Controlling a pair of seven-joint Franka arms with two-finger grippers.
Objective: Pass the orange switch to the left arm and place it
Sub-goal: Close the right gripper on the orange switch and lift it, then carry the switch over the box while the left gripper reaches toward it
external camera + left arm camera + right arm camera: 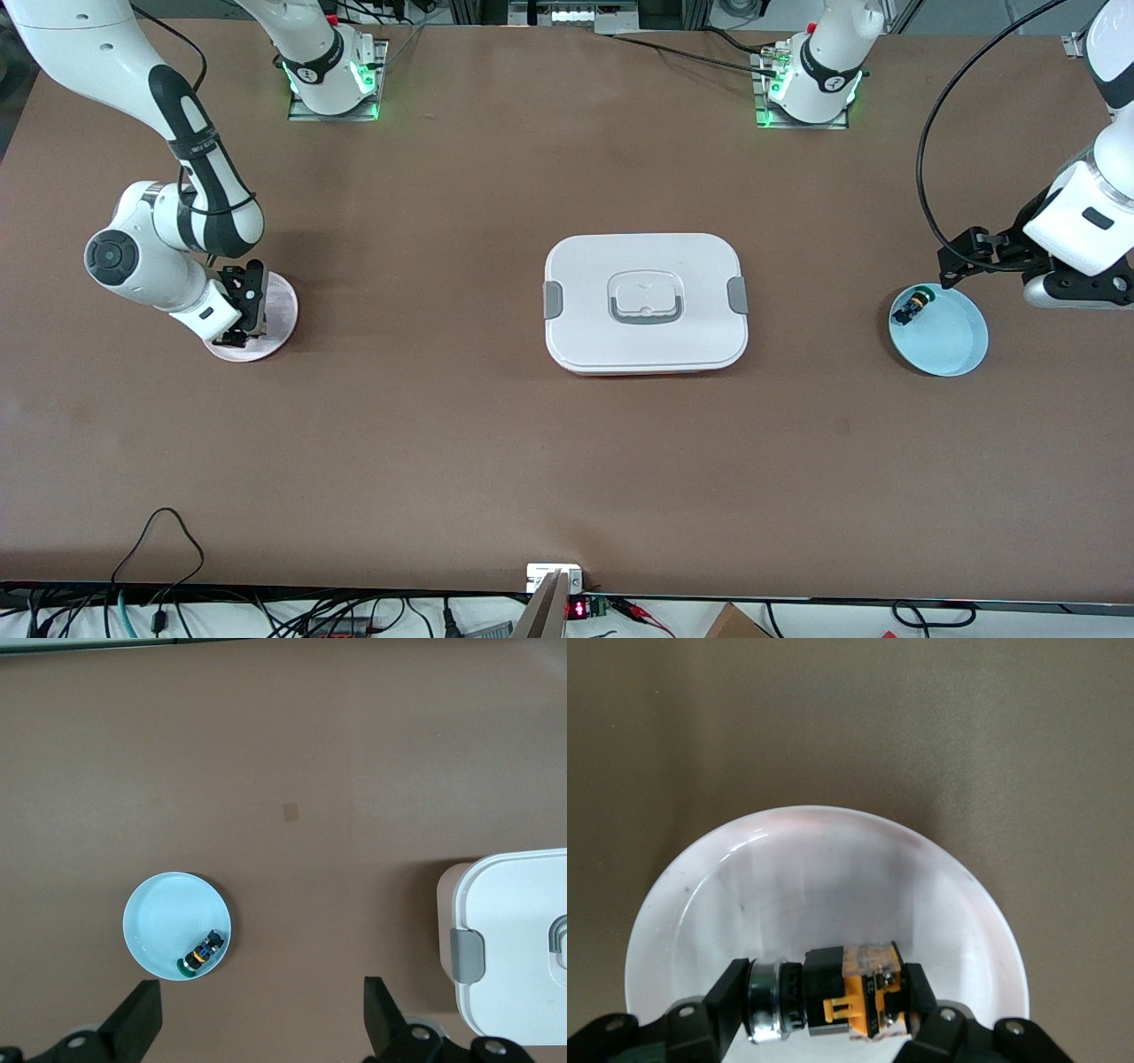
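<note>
The orange switch (842, 992), black with a silver ring and an orange end, lies on its side in the pink plate (833, 877) at the right arm's end of the table. My right gripper (828, 997) is closing on it, one finger at each end. In the front view the right gripper (241, 310) stands down in the pink plate (282, 306) and covers the switch. The white box (646, 303) sits mid-table between the two plates. My left gripper (957, 263) hangs open and empty over the table beside the blue plate (948, 341).
A second small black switch with a green cap (912, 307) lies in the blue plate near its rim, also seen as the green-capped switch (202, 953) in the blue plate (164, 921). The box's grey clip (468, 954) shows at the edge of the left wrist view.
</note>
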